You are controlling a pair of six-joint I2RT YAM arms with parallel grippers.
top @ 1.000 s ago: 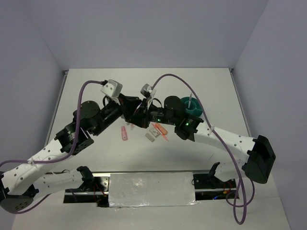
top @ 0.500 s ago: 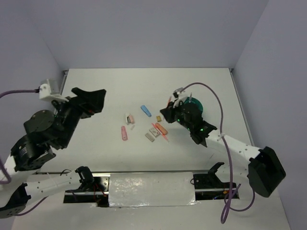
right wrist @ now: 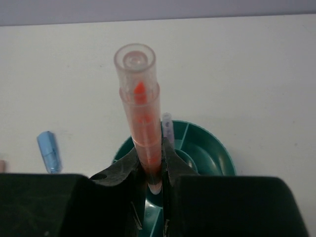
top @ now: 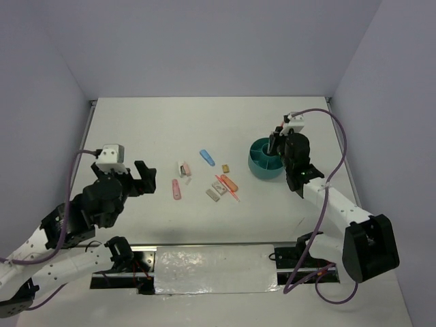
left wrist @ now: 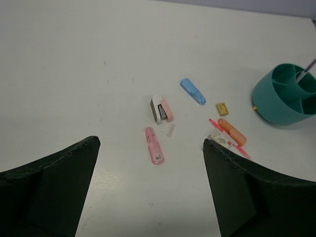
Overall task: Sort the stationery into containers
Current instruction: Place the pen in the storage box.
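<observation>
From the top camera, the right tool (top: 278, 145) hangs right over the round teal plastic organiser cup (top: 262, 172) on the right side of the white desk (top: 136, 122). The left tool (top: 146, 178) sits well off to the left, jaws wide and carrying nothing. Loose bits lie in the middle: a blue oblong piece (top: 207, 157), a pink oblong piece (top: 176, 189), an orange oblong piece (top: 229, 182) and a small tan block (top: 225, 167). The left wrist cam shows the same spread, plus a thin grey pen (left wrist: 306, 69) already standing in the cup. On the right wrist cam the fingers are clamped on a translucent orange-red pen (right wrist: 140, 118), held upright with its lower end above the cup, just beside that grey pen. My worry: let go here and the tip could land on a divider wall or knock the grey pen, so it tips out over the rim. Bumping the cup could also shove it sideways.
</observation>
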